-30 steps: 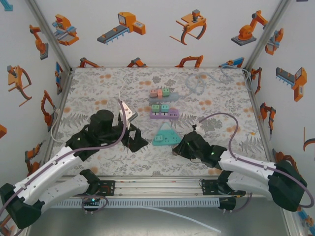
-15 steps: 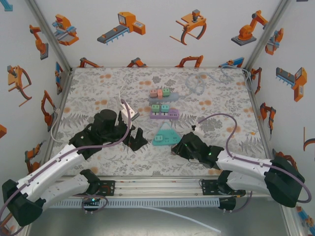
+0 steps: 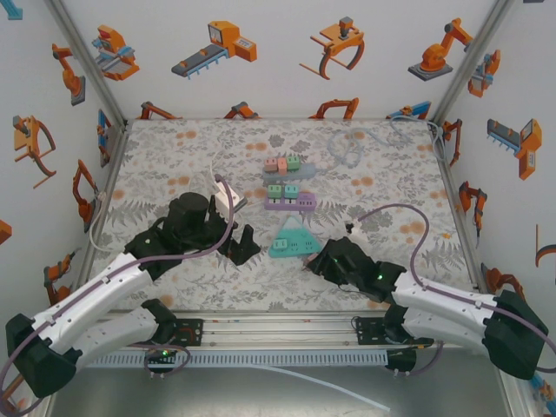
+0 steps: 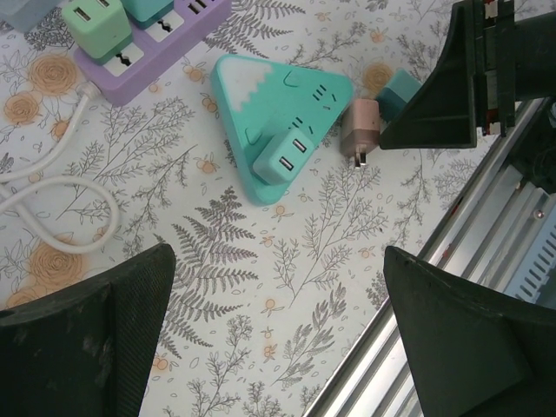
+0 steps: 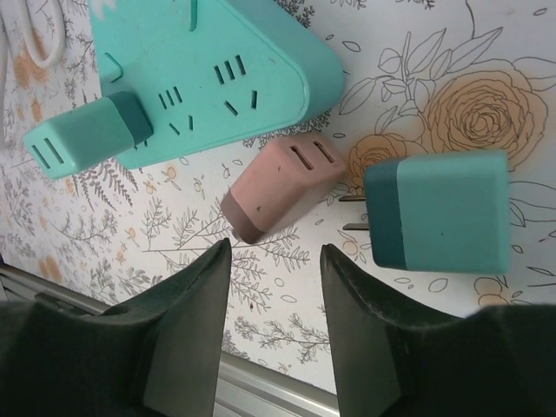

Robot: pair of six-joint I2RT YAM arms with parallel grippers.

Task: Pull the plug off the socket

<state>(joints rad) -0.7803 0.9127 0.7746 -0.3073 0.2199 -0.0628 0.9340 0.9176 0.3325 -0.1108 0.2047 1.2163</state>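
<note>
two arms reach over the flower-printed table (image 3: 174,148) in the top view. the left claw (image 3: 236,247) sits just left of the teal triangular socket block (image 3: 291,239), and the right claw (image 3: 320,261) sits low at that block's near right corner; its forearm has swung a little to the right since a moment ago, while the tip barely moved. in the left wrist view the left claw's fingers (image 4: 87,339) stand wide apart with nothing between them. beyond them a small pink plug (image 4: 358,129) lies on its side, off the block, next to a loose teal cube plug (image 4: 401,87), and a mint-green plug (image 4: 287,156) is seated in the block's edge. in the right wrist view the right claw's jaws, already part open a second ago, have opened a little wider: the gap is narrow with nothing in it, and the pink plug rests on the table just past the fingertips, just beside the block. that reads as a release, so this plug looks pulled and set down; the mint one probably remains.
</note>
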